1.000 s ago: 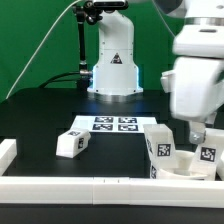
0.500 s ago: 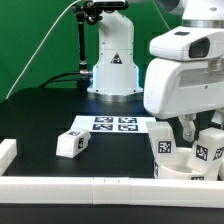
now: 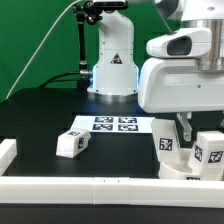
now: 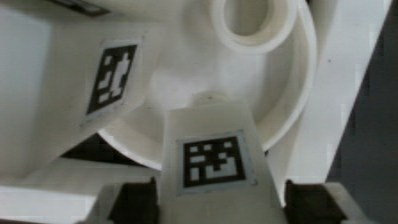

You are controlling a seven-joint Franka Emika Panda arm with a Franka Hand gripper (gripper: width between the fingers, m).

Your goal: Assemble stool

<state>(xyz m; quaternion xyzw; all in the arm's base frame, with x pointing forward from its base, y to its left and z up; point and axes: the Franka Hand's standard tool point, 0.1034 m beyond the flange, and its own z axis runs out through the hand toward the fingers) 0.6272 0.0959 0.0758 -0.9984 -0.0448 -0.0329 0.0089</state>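
Note:
The round white seat (image 3: 188, 171) lies at the front of the exterior view's right, with two tagged block legs standing on it (image 3: 165, 143) (image 3: 210, 150). My gripper (image 3: 190, 130) reaches down over the right one from above. In the wrist view the seat's rimmed disc (image 4: 196, 70) fills the picture. One tagged leg (image 4: 214, 160) sits between my fingers (image 4: 143, 200), which press on both its sides, so my gripper (image 4: 222, 200) is shut on it. A second tagged leg (image 4: 116, 75) stands beside it. A third leg (image 3: 72, 142) lies loose on the table at the exterior view's left.
The marker board (image 3: 115, 124) lies flat at the table's middle, in front of the robot base (image 3: 112, 60). A long white border rail (image 3: 90, 189) runs along the front edge, and another rail piece (image 3: 7, 152) sits at the far left.
My hand has turned a good way round, nearly in place, and still hangs over the seat. The legs on the seat have shifted slightly. The loose leg has not moved.

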